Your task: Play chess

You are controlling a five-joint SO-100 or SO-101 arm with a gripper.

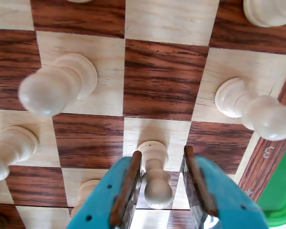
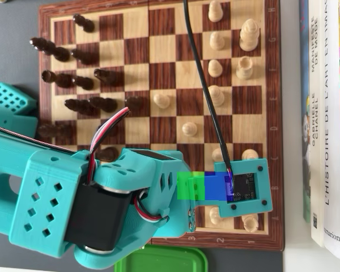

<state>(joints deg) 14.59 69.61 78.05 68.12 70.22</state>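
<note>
- The wooden chessboard [image 2: 158, 73] fills most of the overhead view, dark pieces [image 2: 79, 85] bunched on its left side, white pieces [image 2: 226, 68] spread over the right.
- The teal arm [image 2: 73, 198] covers the lower left of that view and reaches across the board's bottom rows.
- A green lid-looking thing [image 2: 158, 260] sits at the bottom edge, just off the board.
- Books [image 2: 328, 113] lie along the right edge.
- In the wrist view the gripper [image 1: 163, 191] comes in from the bottom, jaws fairly narrow with a white pawn [image 1: 155, 176] standing between them. Can't tell if they're actually touching it; gaps seem to show on both sides.
</note>
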